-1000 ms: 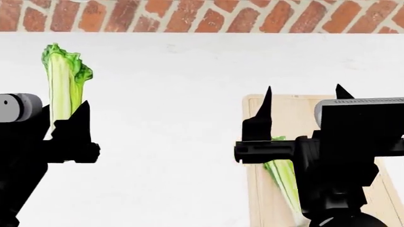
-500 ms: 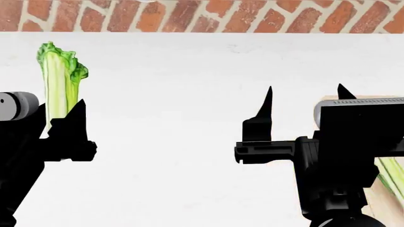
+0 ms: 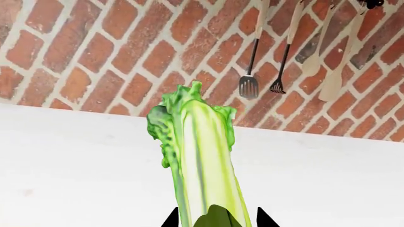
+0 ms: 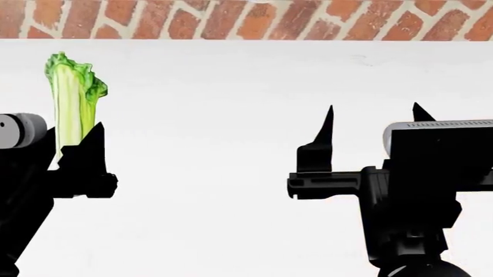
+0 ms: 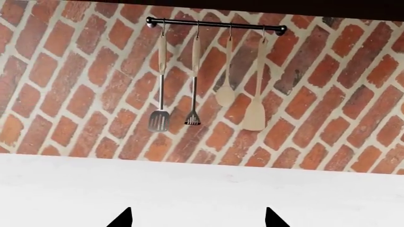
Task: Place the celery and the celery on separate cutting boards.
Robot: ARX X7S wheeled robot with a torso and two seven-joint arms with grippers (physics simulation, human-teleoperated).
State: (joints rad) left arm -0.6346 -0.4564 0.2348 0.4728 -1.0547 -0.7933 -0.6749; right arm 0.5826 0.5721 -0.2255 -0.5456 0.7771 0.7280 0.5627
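Observation:
One celery (image 4: 73,104) sticks out of my left gripper (image 4: 77,151), leafy top pointing toward the brick wall, above the white counter at the left. In the left wrist view the celery (image 3: 203,156) runs out from between the two black fingertips (image 3: 170,218), and the left gripper (image 3: 216,220) is shut on its stalk. My right gripper (image 4: 373,114) is open and empty over bare counter on the right; the right wrist view shows the right gripper (image 5: 197,219) with nothing between its tips. The other celery and both cutting boards are out of view.
The white counter (image 4: 216,115) runs back to a brick wall (image 4: 231,17). A black rail (image 5: 215,23) on the wall holds several hanging utensils, among them a metal spatula (image 5: 158,120) and a wooden spatula (image 5: 256,116).
The head view has swung left: the cutting board with the other celery on it slid off the right edge and is gone. Both grippers keep their places in the view.

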